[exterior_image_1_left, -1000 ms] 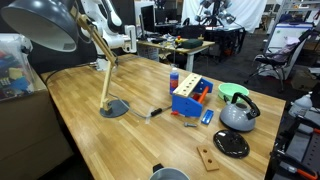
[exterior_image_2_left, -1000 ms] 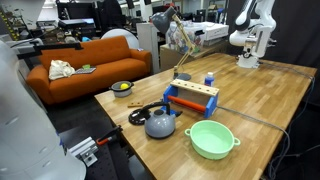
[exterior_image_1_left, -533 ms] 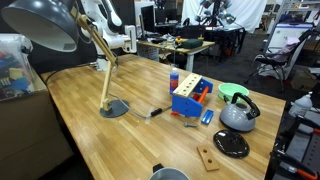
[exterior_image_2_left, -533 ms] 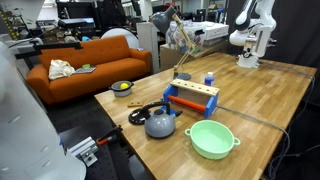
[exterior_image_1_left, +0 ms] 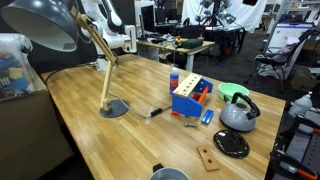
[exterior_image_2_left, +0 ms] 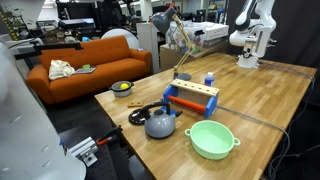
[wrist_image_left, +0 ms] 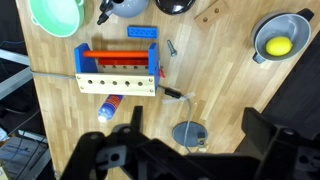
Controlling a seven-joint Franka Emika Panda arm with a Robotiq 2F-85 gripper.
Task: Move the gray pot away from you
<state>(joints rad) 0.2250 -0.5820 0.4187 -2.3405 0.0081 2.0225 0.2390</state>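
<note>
The gray pot point(wrist_image_left: 278, 40) is small, round and low-sided, with a yellow object inside. It sits at the table's edge, top right in the wrist view. It also shows in both exterior views point(exterior_image_2_left: 122, 88) point(exterior_image_1_left: 170, 174). My gripper point(wrist_image_left: 198, 125) is open and empty, high above the table over the lamp's round base point(wrist_image_left: 188, 132), far from the pot. In the second exterior view the gripper point(exterior_image_2_left: 245, 58) point(exterior_image_1_left: 127, 40) is at the very top edge; in the first it is out of view.
A blue and orange tool rack point(wrist_image_left: 117, 70) lies mid-table. Near it are a green bowl point(wrist_image_left: 55, 12), a gray kettle point(exterior_image_2_left: 161, 123), a flat black disc point(exterior_image_1_left: 231, 144), a wooden block point(wrist_image_left: 210, 12) and a blue bottle point(wrist_image_left: 108, 107). A desk lamp point(exterior_image_1_left: 112, 108) stands on the table.
</note>
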